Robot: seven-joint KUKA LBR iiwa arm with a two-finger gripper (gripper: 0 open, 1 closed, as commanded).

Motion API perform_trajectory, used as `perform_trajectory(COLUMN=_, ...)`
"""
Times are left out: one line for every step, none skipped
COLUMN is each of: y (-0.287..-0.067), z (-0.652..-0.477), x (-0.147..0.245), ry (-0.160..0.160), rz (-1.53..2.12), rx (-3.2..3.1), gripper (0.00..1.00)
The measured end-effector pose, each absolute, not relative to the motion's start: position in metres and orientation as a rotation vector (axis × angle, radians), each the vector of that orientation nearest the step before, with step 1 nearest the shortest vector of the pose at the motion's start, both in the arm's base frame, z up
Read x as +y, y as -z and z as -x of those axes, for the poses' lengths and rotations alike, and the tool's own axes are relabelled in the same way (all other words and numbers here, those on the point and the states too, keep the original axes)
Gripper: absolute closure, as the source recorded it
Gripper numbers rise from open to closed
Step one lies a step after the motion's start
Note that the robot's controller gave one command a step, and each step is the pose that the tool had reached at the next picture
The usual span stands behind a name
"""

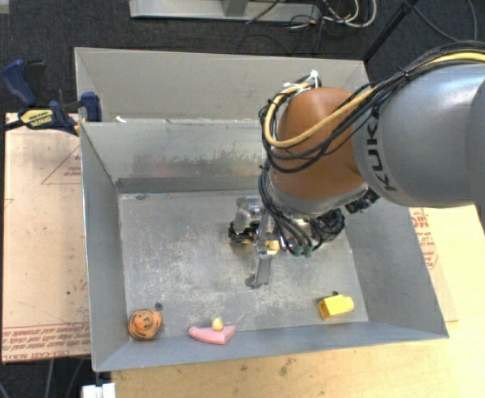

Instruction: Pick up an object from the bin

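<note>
My gripper [259, 275] hangs over the bare middle of the bin floor, its tips pointing down and close to the metal. The fingers stand apart, one toward the back and one toward the front, open, with nothing between them. A small yellow block [336, 306] with a dark nub lies to the front right of the gripper, well apart from it. At the front wall, left of the gripper, lies a flat pink piece [212, 333] with a yellow knob on top. An orange ball [145, 323] with dark markings rests in the front left corner.
The arm and its orange wrist cover with cables reach in from the right, hanging over the back right part of the bin. The three loose things all lie along the front wall.
</note>
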State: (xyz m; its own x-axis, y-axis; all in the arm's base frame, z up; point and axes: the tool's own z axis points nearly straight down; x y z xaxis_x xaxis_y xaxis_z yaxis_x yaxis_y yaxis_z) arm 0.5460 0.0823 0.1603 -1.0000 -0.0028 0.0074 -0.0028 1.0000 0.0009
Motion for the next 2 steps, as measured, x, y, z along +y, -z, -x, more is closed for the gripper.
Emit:
perform_trajectory(y=-0.165, z=-0.548, x=0.082, ry=0.002, rz=-0.001, rx=-3.142, gripper=0.0)
perform_trajectory(y=-0.135, z=-0.575, x=0.076, ry=0.005, rz=0.08, rx=-3.149, gripper=0.0)
